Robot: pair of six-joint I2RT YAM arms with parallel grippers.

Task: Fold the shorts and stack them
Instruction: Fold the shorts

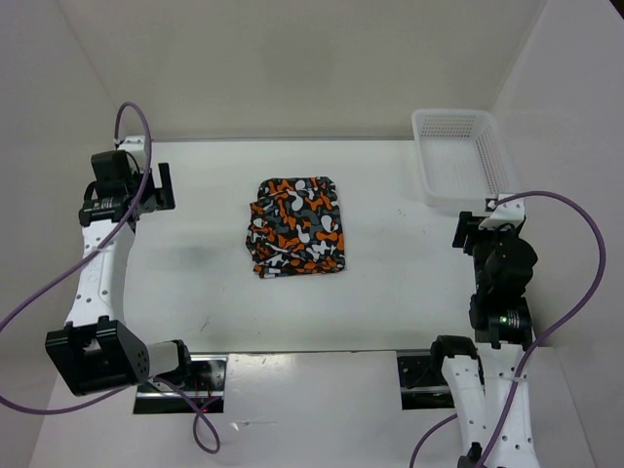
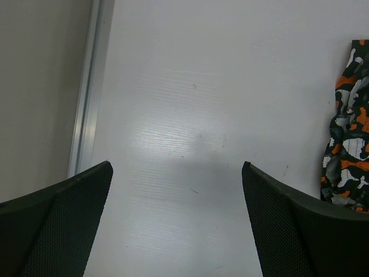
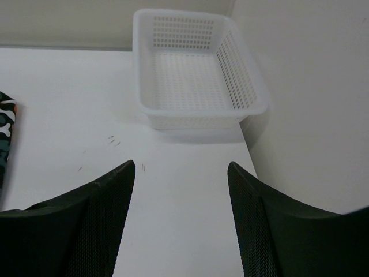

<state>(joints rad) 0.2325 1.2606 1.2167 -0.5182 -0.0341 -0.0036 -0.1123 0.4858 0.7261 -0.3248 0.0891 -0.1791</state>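
– Dark mesh-faced fingers [image 2: 57, 225] of the left hand [image 2: 177, 167] sit closest. Are they holding anything?

– No. They stand wide apart over the bare white surface [image 1: 390, 283] with nothing between them. Seen from above, the left hand [image 1: 163, 185] is out near the far left corner.

– And where are the shorts?

– The shorts [image 1: 295, 226] lie in the middle of the surface, folded into a compact, roughly square bundle. They are flat and well apart from both hands. In the left wrist view only a strip of the shorts [image 2: 349, 133] shows at the right border. It is orange, white, grey and black, and it lies off to that hand's right, clear of the fingers.

– What about the right hand?

– The right hand [image 1: 468, 232] is near the right edge of the surface. In its own wrist view the right hand [image 3: 181, 164] has its fingers parted too and grips nothing. A sliver of the shorts [image 3: 6, 133] shows at the left border there, away from the fingers. Straight ahead of that hand sits a white mesh basket [image 3: 199, 118] in the far right corner, with nothing visible inside it.
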